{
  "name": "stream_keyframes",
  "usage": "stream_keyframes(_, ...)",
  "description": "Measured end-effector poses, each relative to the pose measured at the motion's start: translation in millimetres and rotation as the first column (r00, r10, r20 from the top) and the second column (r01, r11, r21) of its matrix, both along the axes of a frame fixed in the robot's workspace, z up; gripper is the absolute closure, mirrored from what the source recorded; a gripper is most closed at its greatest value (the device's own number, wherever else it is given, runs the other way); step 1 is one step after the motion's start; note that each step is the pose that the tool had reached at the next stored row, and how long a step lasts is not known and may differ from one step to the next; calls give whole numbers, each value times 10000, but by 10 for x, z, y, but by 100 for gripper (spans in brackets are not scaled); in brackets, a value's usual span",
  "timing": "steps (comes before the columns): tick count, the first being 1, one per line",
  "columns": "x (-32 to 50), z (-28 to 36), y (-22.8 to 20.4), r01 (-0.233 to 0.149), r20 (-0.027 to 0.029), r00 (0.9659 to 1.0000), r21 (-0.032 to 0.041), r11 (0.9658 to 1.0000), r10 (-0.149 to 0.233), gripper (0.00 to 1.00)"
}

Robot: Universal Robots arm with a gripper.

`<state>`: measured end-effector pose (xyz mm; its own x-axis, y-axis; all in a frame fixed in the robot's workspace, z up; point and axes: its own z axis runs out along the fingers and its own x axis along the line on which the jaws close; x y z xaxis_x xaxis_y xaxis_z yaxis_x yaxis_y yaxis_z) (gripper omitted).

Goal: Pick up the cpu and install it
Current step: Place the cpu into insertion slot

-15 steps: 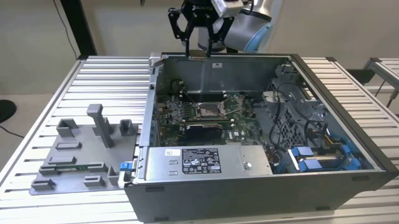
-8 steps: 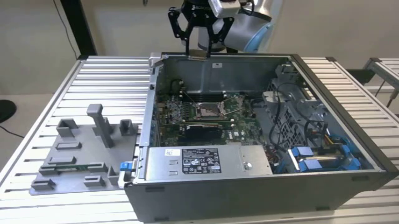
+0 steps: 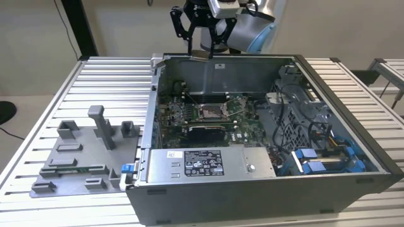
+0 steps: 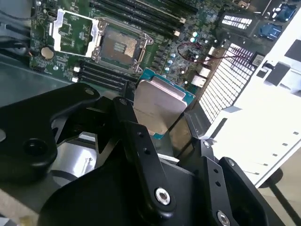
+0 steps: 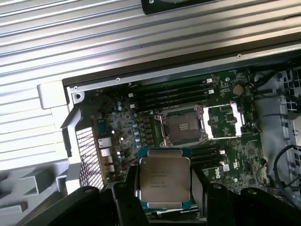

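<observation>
The gripper (image 3: pixel 202 51) clasped the cpu (image 5: pixel 164 182) by its edges, above the case (image 3: pixel 252 198). The socket (image 5: pixel 183 128) stood open.

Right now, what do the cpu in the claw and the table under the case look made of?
The cpu: pale matte metal lid, likely, with a soft grey sheen, on a teal-green board rim. The table: probably aluminium, silvery ribbed slats.
</observation>
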<state>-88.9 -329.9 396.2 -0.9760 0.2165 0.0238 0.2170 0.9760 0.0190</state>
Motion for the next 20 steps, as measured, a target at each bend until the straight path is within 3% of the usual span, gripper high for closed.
stream_keyframes(5, 0, 0, 0, 571, 0, 9984, 0, 9984, -571, 100)
stream_keyframes(10, 0, 0, 0, 1149, 0, 9934, 0, 9934, -1149, 100)
stream_keyframes(16, 0, 0, 0, 1865, 0, 9824, 0, 9824, -1865, 100)
stream_keyframes(20, 0, 0, 0, 2348, 0, 9720, 0, 9720, -2348, 100)
